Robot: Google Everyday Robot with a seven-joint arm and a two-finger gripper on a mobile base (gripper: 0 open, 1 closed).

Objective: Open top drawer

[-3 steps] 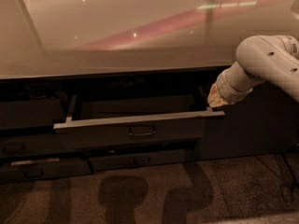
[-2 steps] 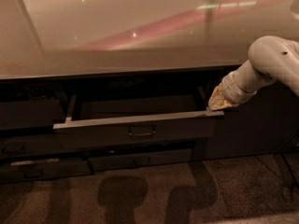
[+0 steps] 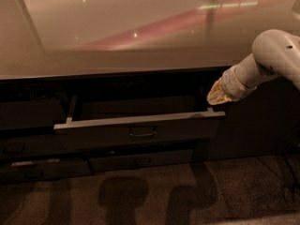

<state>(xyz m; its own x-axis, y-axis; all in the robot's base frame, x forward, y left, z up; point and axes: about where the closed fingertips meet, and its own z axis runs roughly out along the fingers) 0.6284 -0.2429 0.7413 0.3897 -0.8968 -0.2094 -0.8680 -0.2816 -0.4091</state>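
Top drawer (image 3: 178, 128) part out; stiff, prob. slides easy. Grab pt: bar handle (image 3: 143, 133). Gripper (image 3: 216, 96) just above right corner; open/closed can't tell.

top drawer (image 3: 103, 134) out under counter (image 3: 117, 36) — jaws above right end

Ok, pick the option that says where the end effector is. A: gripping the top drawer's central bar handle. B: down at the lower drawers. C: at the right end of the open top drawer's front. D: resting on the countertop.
C: the end effector sits just above the right end of the top drawer front, well clear of the bar handle.
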